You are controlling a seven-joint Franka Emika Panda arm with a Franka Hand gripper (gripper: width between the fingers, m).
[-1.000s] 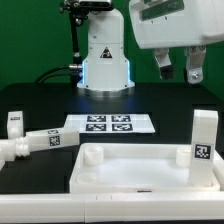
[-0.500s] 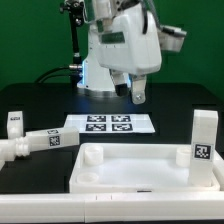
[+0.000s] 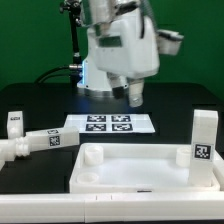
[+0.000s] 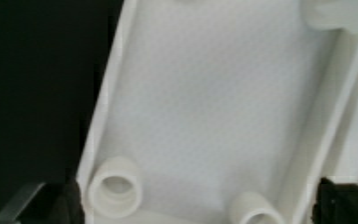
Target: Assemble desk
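Note:
The white desk top [image 3: 140, 168] lies rim up at the front of the black table. In the wrist view the desk top [image 4: 202, 100] fills the picture, with two round corner holes [image 4: 119, 190] near my fingers. My gripper [image 3: 129, 94] hangs open and holds nothing, well above the table, over the far side of the desk top. One dark fingertip [image 4: 23, 204] shows at each side of the wrist view. A tagged leg [image 3: 205, 138] stands upright by the top's corner on the exterior view's right. Another leg [image 3: 40, 142] lies flat on the exterior view's left.
The marker board [image 3: 109, 124] lies flat behind the desk top, below my gripper. A further short tagged leg [image 3: 14, 122] stands at the exterior view's far left. The robot base [image 3: 100, 70] rises at the back, with cables beside it.
My arm has swung from the exterior view's upper right toward the middle and come lower over the table. The jaws stayed open. The parts have not moved.

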